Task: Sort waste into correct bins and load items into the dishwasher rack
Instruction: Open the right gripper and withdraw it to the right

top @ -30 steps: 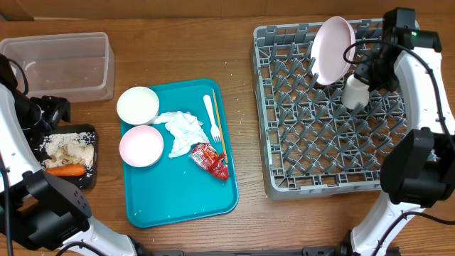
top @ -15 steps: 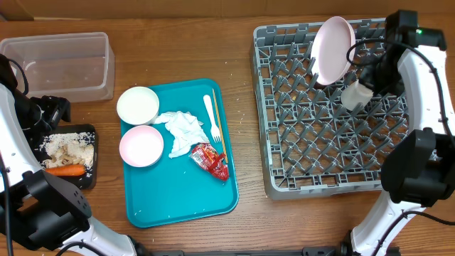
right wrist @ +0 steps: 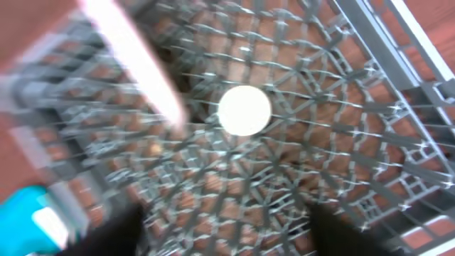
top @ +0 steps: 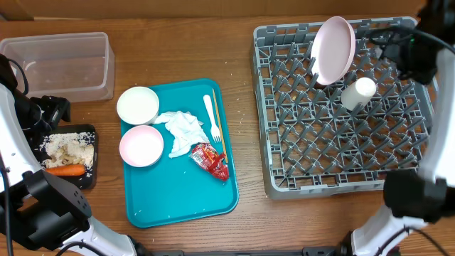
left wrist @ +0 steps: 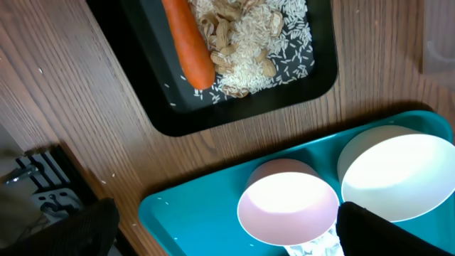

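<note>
holds nothing in the right gripper point(right wrist: 231, 227), fingers apart, above the small white cup point(right wrist: 244, 110) standing in the big grey plastic rack point(top: 320, 156). hangs the left gripper point(left wrist: 227, 229), fingers spread wide, empty, near the small pink round bowl point(left wrist: 288, 206) on the teal tray point(left wrist: 185, 220): looks the nearer arm.

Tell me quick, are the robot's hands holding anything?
Left gripper: open, holding nothing.
Right gripper: open, holding nothing; the cup sits apart in the rack.
</note>
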`<state>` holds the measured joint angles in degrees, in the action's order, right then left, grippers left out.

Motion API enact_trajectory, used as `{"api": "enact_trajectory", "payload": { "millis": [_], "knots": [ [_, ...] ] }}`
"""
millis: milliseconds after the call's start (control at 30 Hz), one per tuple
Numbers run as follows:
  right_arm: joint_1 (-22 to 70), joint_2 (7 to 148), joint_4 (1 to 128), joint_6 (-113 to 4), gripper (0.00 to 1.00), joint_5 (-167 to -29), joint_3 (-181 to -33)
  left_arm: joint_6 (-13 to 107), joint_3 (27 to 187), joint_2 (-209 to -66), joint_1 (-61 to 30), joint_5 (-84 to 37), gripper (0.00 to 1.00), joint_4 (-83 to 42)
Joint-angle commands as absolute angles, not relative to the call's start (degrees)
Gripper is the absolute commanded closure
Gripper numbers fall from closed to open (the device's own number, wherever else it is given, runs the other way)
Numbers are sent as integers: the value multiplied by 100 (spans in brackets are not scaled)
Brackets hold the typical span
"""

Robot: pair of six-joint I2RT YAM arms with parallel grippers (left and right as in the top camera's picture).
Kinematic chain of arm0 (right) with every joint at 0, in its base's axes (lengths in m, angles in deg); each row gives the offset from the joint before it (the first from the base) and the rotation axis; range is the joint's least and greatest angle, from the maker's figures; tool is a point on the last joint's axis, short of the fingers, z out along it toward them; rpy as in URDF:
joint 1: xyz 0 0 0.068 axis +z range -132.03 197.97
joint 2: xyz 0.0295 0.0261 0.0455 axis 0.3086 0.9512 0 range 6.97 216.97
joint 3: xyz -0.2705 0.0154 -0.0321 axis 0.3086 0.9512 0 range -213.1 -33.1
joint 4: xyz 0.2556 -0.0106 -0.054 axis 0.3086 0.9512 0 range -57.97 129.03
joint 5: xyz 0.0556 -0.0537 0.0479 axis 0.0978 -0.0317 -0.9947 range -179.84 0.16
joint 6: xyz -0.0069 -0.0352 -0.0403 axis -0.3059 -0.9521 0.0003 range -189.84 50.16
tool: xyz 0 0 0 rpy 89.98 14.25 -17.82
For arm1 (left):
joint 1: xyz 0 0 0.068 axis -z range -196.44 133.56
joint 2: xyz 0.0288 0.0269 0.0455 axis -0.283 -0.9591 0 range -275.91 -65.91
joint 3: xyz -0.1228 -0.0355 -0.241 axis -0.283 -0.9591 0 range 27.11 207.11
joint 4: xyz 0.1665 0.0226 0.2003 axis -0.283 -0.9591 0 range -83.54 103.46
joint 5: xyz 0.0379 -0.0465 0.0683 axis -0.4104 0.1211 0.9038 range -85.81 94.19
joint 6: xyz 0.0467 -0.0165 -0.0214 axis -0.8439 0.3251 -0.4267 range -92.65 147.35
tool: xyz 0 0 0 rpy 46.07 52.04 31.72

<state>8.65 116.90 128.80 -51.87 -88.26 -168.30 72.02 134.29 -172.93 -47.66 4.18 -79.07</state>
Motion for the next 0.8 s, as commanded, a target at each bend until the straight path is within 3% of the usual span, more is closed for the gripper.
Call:
{"api": "enact_trajectory", "payload": {
  "millis": [0, 367, 567, 767],
  "knots": [
    [902, 10890, 12909, -5180, 0, -9344, -17075, 7195, 13414, -17162, -4755, 477, 0, -7902],
    [885, 9693, 12907, -5178, 0, -8985, -16028, 7195, 13414, -17162, -4755, 474, 0, -7902],
    [511, 9677, 12782, -5178, 0, -8343, -15206, 7195, 13414, -17162, -4755, 474, 0, -7902],
    [128, 9679, 12347, -5178, 0, -8627, -14183, 7195, 13414, -17162, -4755, 474, 0, -7902]
  ]
}}
